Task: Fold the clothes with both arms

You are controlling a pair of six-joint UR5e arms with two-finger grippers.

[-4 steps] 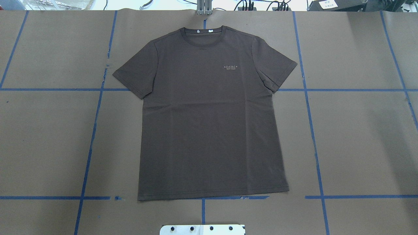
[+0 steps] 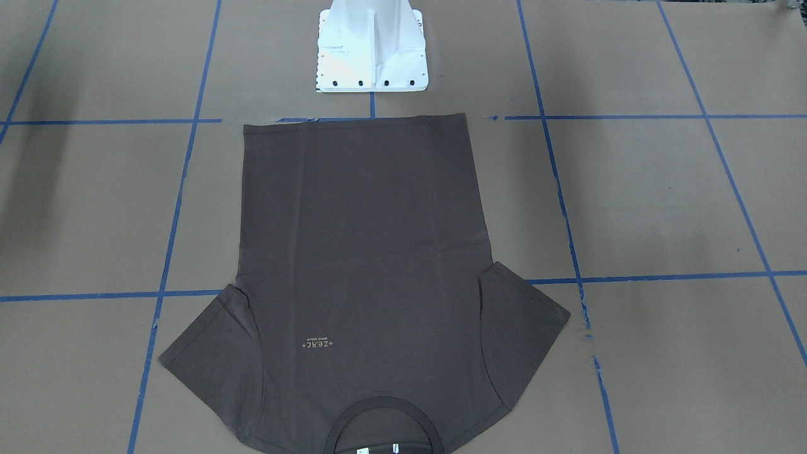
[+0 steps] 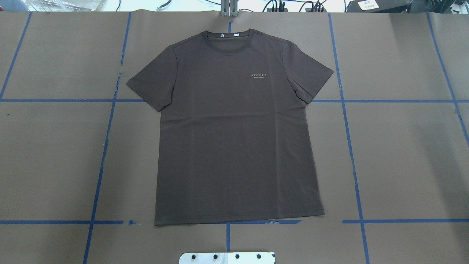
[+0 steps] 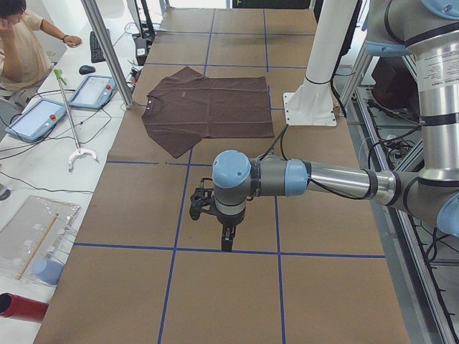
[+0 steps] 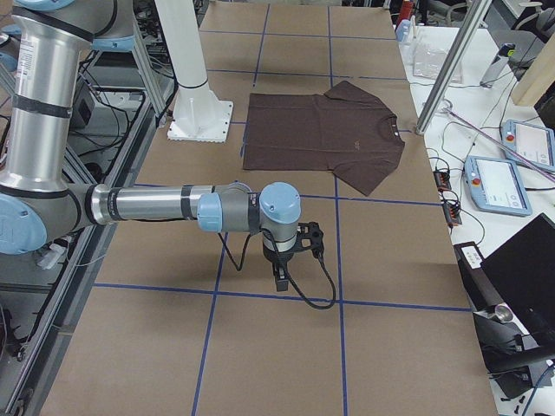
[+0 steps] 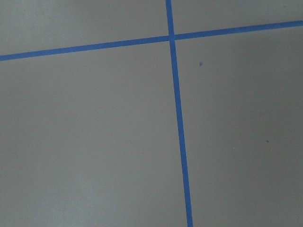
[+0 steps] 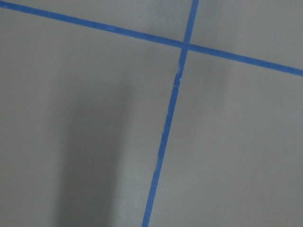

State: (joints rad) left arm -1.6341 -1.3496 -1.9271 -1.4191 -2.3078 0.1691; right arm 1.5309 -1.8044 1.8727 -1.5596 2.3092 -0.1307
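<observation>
Brown-grey T-shirt (image 3: 234, 139) lies flat, logo up, at desk (image 3: 403, 154) centre; overhead view: collar at 12 o'clock, hem at 6. L arm (image 4: 330, 178) & R arm (image 5: 147, 204) hang well apart from it; jaws parted or closed, can't tell.

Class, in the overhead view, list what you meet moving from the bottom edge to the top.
White base plate → T-shirt hem → chest logo → ribbed collar → grey post
</observation>
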